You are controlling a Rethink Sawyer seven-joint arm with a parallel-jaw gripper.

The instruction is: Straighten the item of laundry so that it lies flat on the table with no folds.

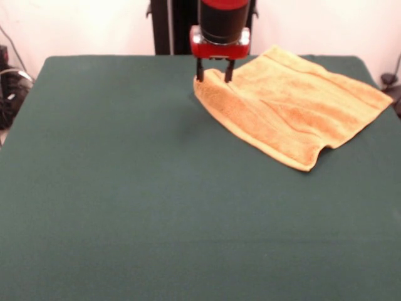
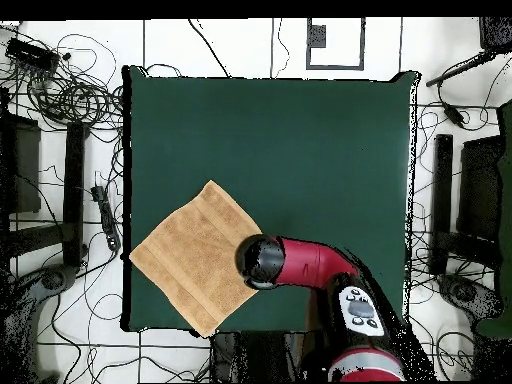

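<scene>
While the one red and black arm (image 2: pixel 310 265) hangs over the green counter (image 1: pixel 125 200), its jaws (image 1: pixel 213 74) stand wide open, two dark fingers (image 1: pixel 200 70) straddling a raised corner of the single golden-orange towel (image 1: pixel 294 106). That towel lies turned like a diamond at the counter's edge beside the robot's base, one corner at the counter's side edge, and seems mostly spread, though a ridge rises at the jaws and one corner nearby curls up. The fingers do not pinch the cloth.
</scene>
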